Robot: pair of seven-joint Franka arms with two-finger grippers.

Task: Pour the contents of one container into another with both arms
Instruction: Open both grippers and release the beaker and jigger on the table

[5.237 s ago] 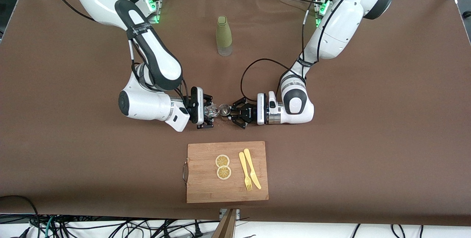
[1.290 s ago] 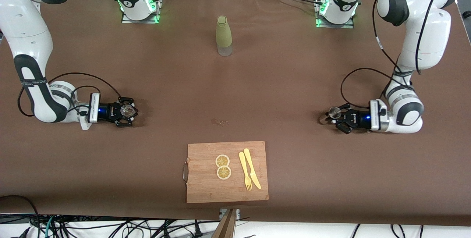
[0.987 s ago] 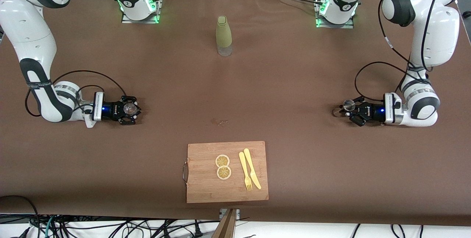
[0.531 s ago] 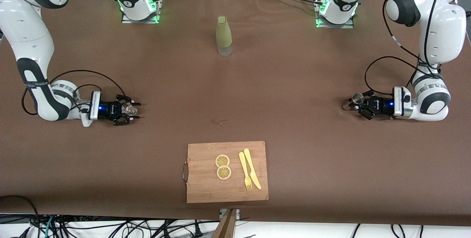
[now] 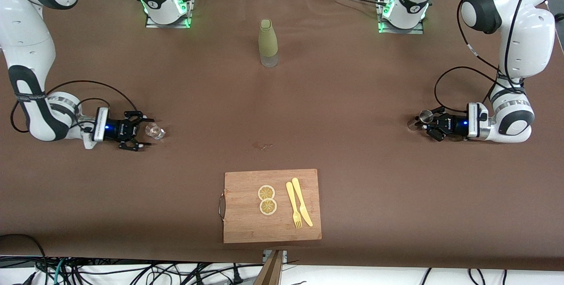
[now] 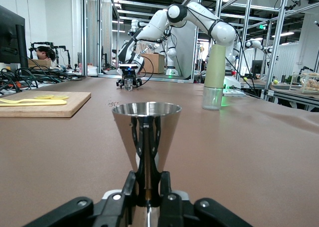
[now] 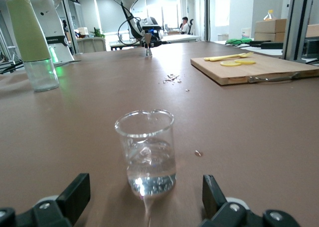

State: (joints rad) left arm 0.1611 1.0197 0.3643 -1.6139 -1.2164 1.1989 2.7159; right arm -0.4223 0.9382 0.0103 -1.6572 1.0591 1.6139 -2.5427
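Observation:
A small clear glass beaker (image 5: 155,132) with a little water stands free on the brown table toward the right arm's end. My right gripper (image 5: 142,133) sits low beside it, open, its fingers (image 7: 75,193) wide on either side of the beaker (image 7: 147,155) without touching it. Toward the left arm's end, my left gripper (image 5: 428,121) is shut on a metal jigger (image 5: 424,116), held upright at its narrow waist. In the left wrist view the jigger's cone (image 6: 146,132) rises just above that gripper (image 6: 147,189).
A green-sleeved bottle (image 5: 268,43) stands mid-table near the bases. A wooden cutting board (image 5: 246,223) with two lemon slices (image 5: 267,200), a fork and a knife (image 5: 298,208) lies near the front edge. A small wet spot (image 5: 263,146) marks the table's middle.
My right gripper has carried the beaker toward the right arm's end, leaving it standing on the table. The left gripper with the jigger has moved far toward the left arm's end.

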